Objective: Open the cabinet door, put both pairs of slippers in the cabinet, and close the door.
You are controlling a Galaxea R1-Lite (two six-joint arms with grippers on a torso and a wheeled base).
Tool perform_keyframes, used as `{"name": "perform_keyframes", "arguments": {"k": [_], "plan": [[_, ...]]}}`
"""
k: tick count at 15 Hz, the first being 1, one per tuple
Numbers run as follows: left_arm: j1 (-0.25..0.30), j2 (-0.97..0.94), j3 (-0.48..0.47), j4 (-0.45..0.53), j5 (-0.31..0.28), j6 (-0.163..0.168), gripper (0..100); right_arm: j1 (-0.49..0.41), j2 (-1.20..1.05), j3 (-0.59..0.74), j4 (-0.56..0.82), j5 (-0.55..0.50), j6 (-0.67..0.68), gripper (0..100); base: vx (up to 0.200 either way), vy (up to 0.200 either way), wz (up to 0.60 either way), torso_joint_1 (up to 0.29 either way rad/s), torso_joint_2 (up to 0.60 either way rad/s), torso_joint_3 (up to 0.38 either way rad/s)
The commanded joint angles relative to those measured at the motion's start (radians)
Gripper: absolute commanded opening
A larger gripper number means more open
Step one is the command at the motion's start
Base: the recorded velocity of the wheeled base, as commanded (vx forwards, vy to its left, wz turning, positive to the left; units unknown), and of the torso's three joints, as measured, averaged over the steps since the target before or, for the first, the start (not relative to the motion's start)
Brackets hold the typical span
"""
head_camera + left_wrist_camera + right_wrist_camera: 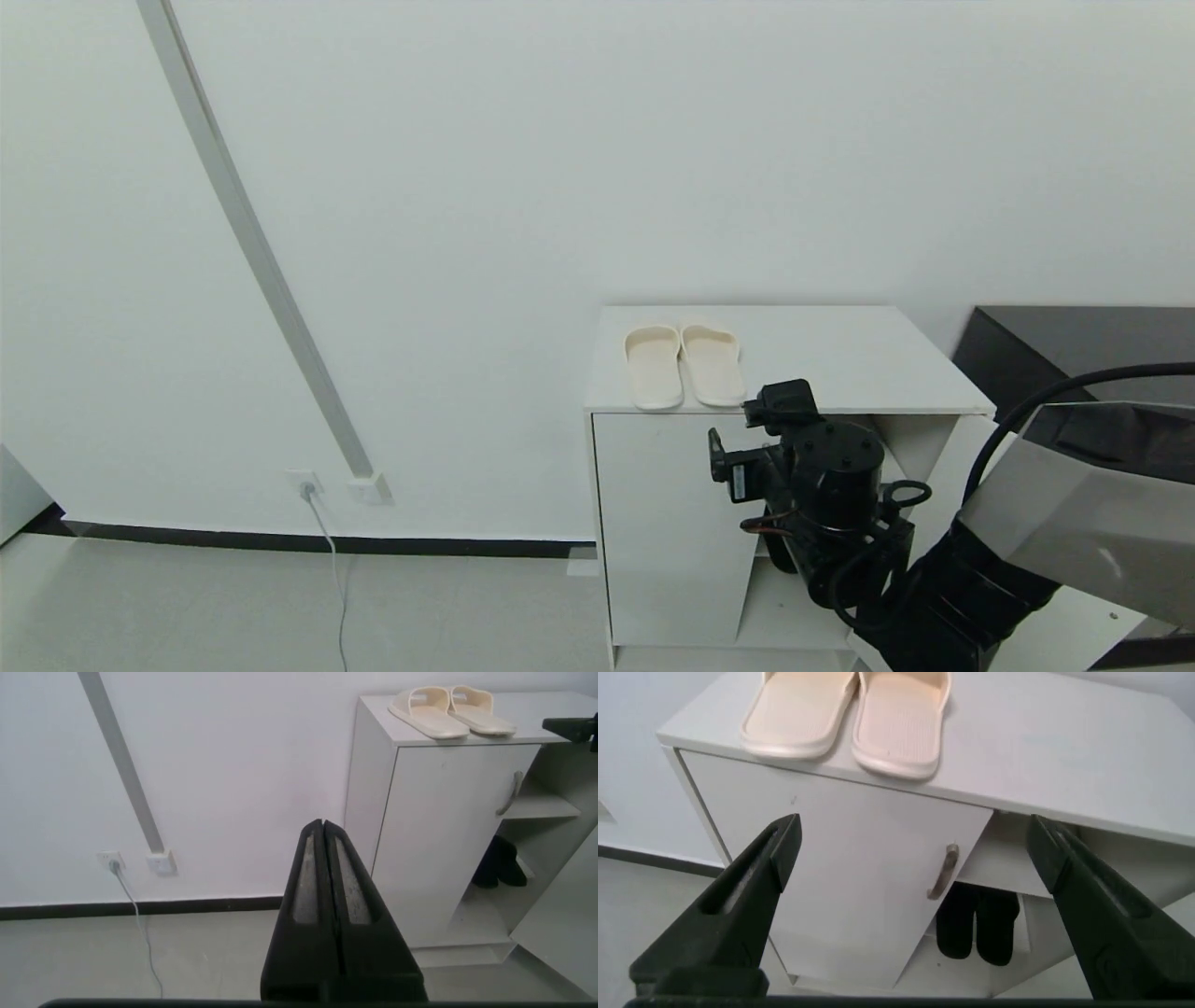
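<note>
A white cabinet [840,355] stands against the wall with a pair of cream slippers [684,365] side by side on the left of its top. Its left door [850,877] is closed and has a metal handle [944,871]; the right half stands open. A pair of black slippers [977,924] stands on a lower shelf inside. My right gripper [747,429] hovers open in front of the cabinet's top edge, just below the cream slippers [850,709], holding nothing. My left gripper [323,826] is shut and empty, well off to the cabinet's left [439,840].
A grey conduit [252,243] runs diagonally down the wall to a socket [305,484] with a cable hanging to the floor. A dark piece of furniture [1074,345] stands right of the cabinet. The swung-out right door [561,915] stands at the cabinet's right. Bare floor lies to the left.
</note>
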Motion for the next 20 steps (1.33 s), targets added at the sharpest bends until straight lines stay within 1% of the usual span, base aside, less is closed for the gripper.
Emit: {"name": "perform_keyframes", "arguments": {"k": [1, 2, 4, 5, 6, 7, 8, 9, 10, 11, 12, 13, 14, 16, 19, 20], "plan": [[0.000, 0.001, 0.000, 0.000, 0.000, 0.001, 0, 0.001, 0.012, 0.002, -0.002, 0.000, 0.000, 100, 0.000, 0.000, 0.00, 0.110, -0.24, -0.110], [0.000, 0.001, 0.000, 0.000, -0.001, 0.005, 0, 0.000, 0.016, -0.001, -0.004, 0.000, -0.002, 100, 0.000, 0.000, 0.00, 0.036, -0.06, -0.051], [0.000, 0.001, 0.000, 0.000, 0.000, 0.004, 0, -0.008, 0.000, -0.015, -0.015, 0.001, -0.066, 100, 0.000, 0.000, 0.00, 0.000, 0.00, 0.000], [0.002, 0.000, 0.000, 0.000, 0.000, 0.002, 0, -0.008, -0.019, -0.036, -0.005, 0.008, -0.077, 100, 0.000, 0.000, 0.00, 0.000, 0.00, 0.000], [0.000, 0.001, 0.000, 0.000, 0.000, 0.002, 0, -0.008, -0.028, -0.090, 0.048, 0.011, -0.068, 100, 0.000, 0.000, 0.00, 0.000, 0.00, 0.000], [0.000, 0.001, 0.000, 0.000, 0.000, 0.002, 0, -0.011, -0.037, -0.165, 0.143, 0.011, -0.025, 100, 0.000, 0.000, 0.00, 0.000, 0.00, 0.000], [0.000, 0.000, 0.000, 0.000, 0.000, 0.004, 0, -0.022, -0.054, -0.249, 0.278, 0.012, 0.027, 100, 0.000, 0.000, 0.00, 0.000, 0.00, 0.000], [0.000, 0.001, 0.000, 0.000, 0.000, 0.004, 0, -0.022, -0.074, -0.292, 0.374, 0.015, 0.063, 100, 0.000, 0.000, 0.00, 0.000, 0.00, 0.000], [0.000, 0.001, 0.000, 0.000, -0.001, 0.005, 0, -0.020, -0.123, -0.404, 0.594, 0.052, 0.138, 100, 0.000, 0.000, 0.00, 0.000, 0.00, 0.000], [0.002, 0.001, 0.000, 0.000, -0.001, 0.005, 0, -0.020, -0.145, -0.477, 0.736, 0.061, 0.173, 100, 0.000, 0.000, 0.00, 0.000, 0.00, 0.000], [0.000, 0.001, 0.000, 0.000, -0.001, 0.005, 0, -0.019, -0.154, -0.544, 0.848, 0.063, 0.201, 100, 0.000, 0.000, 0.00, 0.000, 0.00, 0.000], [0.000, 0.001, 0.000, 0.000, -0.001, 0.007, 0, -0.019, -0.160, -0.595, 0.924, 0.064, 0.222, 100, 0.000, 0.000, 0.00, 0.000, 0.00, 0.000], [0.000, 0.001, 0.000, 0.000, -0.001, 0.007, 0, -0.017, -0.163, -0.619, 0.972, 0.064, 0.230, 100, 0.000, 0.000, 0.00, 0.000, 0.00, 0.000], [0.000, 0.001, 0.000, 0.000, -0.001, 0.007, 0, -0.005, -0.166, -0.621, 0.998, 0.070, 0.247, 100, 0.000, 0.000, 0.00, 0.000, 0.00, 0.000], [0.000, 0.001, 0.000, 0.000, -0.001, 0.007, 0, 0.012, -0.149, -0.582, 0.992, 0.133, 0.291, 100, 0.200, 0.000, 0.00, -0.004, 0.00, 0.002], [0.000, 0.001, 0.000, 0.000, -0.001, 0.005, 0, 0.012, -0.145, -0.578, 0.990, 0.135, 0.294, 100, 0.200, 0.000, 0.00, -0.012, -0.01, 0.002]]}}
